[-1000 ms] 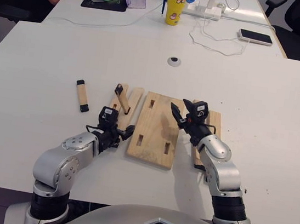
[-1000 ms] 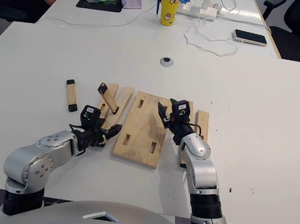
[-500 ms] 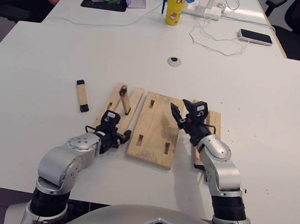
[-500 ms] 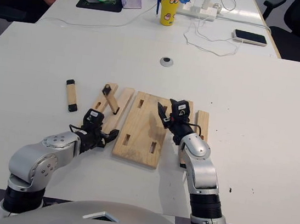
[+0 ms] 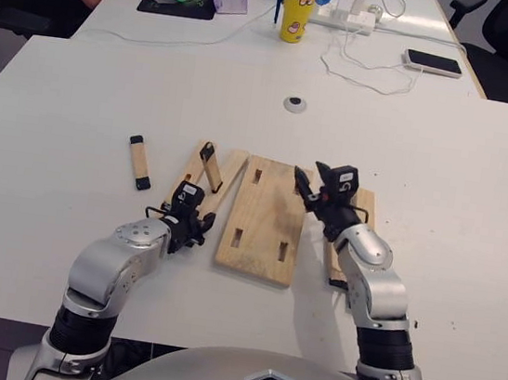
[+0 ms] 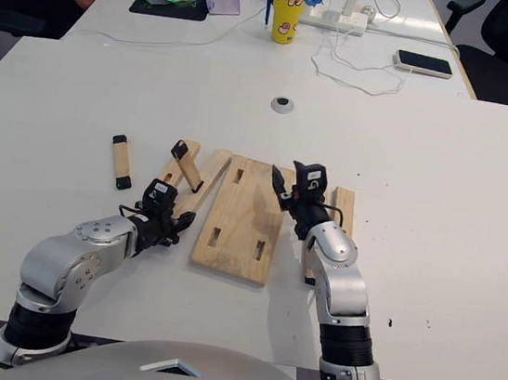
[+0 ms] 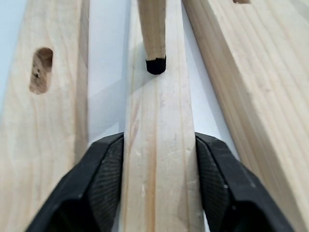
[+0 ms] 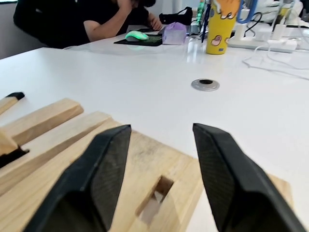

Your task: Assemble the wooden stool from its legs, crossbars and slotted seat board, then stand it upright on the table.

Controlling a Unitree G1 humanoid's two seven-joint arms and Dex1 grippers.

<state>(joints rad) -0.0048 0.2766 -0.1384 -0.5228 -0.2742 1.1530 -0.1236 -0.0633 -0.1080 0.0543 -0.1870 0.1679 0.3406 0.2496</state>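
The left tool (image 7: 159, 186) is clamped on the near end of a long pale wooden slat (image 5: 227, 177). The slat lies just left of the flat slotted wooden seat board (image 5: 264, 219) on the white worktop (image 5: 428, 147). The right tool (image 8: 160, 129), fingers apart, is at the board's far right corner.

The seat board (image 5: 264, 218) is pale bare wood, matt, with visible grain; its slot (image 8: 153, 197) has rough, splintery edges. The slat (image 7: 157, 111) is the same light wood, sanded smooth, with fine lengthwise grain. The leg (image 7: 152, 24) standing on it ends in a matt black cap (image 7: 155, 65). The left gripper (image 7: 159, 159) has black, finely textured pads (image 7: 106, 179). The right gripper (image 8: 160, 130) has finely textured black plastic fingers (image 8: 104, 179) with a faint sheen. The table (image 5: 445, 159) is white, smooth and slightly glossy, and its round grommet (image 8: 206, 84) is shiny metal.
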